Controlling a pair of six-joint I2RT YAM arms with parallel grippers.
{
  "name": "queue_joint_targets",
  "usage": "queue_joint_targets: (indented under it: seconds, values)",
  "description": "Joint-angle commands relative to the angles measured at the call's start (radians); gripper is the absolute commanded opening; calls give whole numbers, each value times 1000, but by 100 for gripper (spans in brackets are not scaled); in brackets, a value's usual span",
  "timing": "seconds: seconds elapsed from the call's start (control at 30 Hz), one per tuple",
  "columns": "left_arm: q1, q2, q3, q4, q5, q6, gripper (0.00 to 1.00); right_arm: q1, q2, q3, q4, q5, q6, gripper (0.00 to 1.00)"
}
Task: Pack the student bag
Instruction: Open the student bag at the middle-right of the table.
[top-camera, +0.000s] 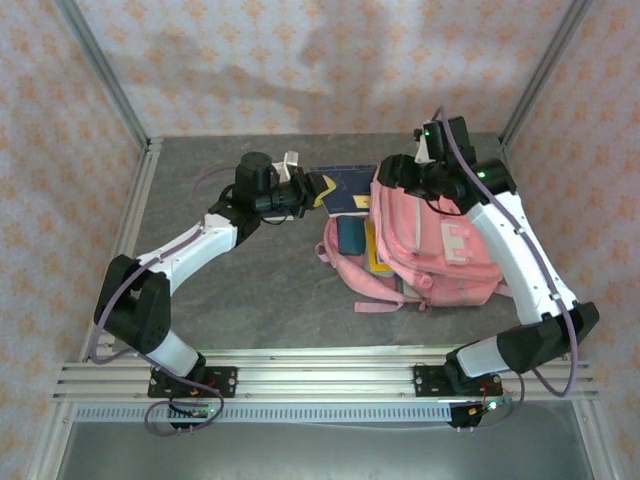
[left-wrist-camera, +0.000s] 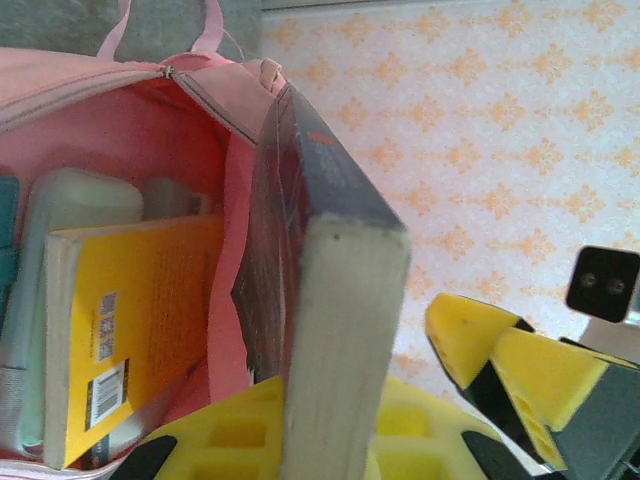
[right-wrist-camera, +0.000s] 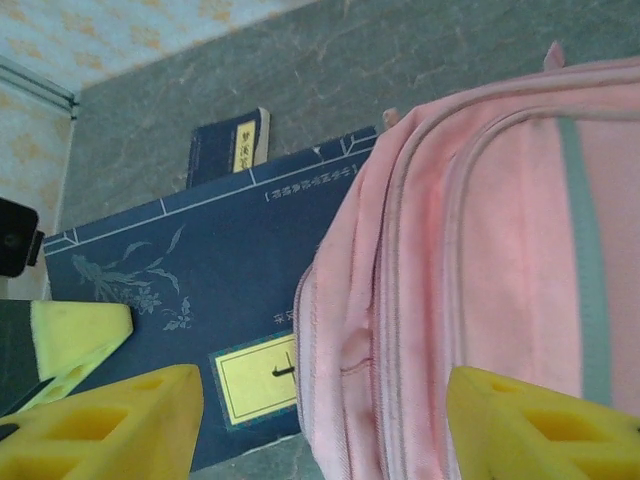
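In the top view the student bag (top-camera: 440, 255) lay flat on the grey table (top-camera: 250, 290), right of centre, with its open mouth turned to the left. A teal item (top-camera: 350, 237) and a yellow book (top-camera: 380, 258) showed in the opening. The left gripper (top-camera: 315, 188) reached in from the left and held a dark blue book (top-camera: 345, 188) at the bag's far corner. The right gripper (top-camera: 392, 175) hung over the bag's far edge, just right of that book. From up there I could not tell how its jaws stood.

At the left wrist, that gripper's yellow fingers (left-wrist-camera: 230, 440) were pinched on the dark blue book, which stood on edge with its pale page edge toward the camera and its far end at the bag's zip rim. Inside the pink lining the yellow book stood on edge, barcode showing, beside a pale mint case (left-wrist-camera: 70, 200).

At the right wrist, the yellow fingers (right-wrist-camera: 110, 420) were spread wide, one on either side of the bag's zipped edge, and gripped nothing — there was open space inside each pad. The dark blue book lay beside the bag, and from this angle the pink fabric covered its right part. A yellow finger of the left gripper sat on the book's left end. A second dark book (right-wrist-camera: 232, 145) lay on the table beyond — apart from the bag.
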Motion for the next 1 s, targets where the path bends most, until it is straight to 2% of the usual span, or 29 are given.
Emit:
queue_joint_targets:
  seconds: [0.0,0.23,0.3,0.33,0.4,0.47,0.6,0.73,0.77,0.9,0.97]
  values:
    - [-41,4,42,170,108,-43,0,18,59,14,-65,29,12,65]
    - [-58,16,61,178,110,-38,0,38,187,64,-85,22,35,61]
    - [-62,20,63,186,109,-42,0,49,226,90,-101,49,30,55]
    - [-61,20,65,189,111,-42,0,50,245,108,-118,70,30,47]
    - [-63,22,65,189,111,-38,0,51,287,158,-164,123,17,20]
    - [-63,20,66,165,109,-22,0,50,324,219,-206,165,-13,0]
    - [-55,-7,55,38,77,68,0,51,407,410,-296,231,-98,0]
    - [-22,-35,54,-124,57,173,0,80,534,685,-368,211,-203,0]
    - [-8,-45,53,-174,52,202,0,97,562,744,-371,197,-226,0]
    - [51,-92,22,-238,57,241,0,152,590,813,-302,59,-268,0]
    - [67,-115,32,-336,52,312,0,181,576,811,-283,20,-289,0]
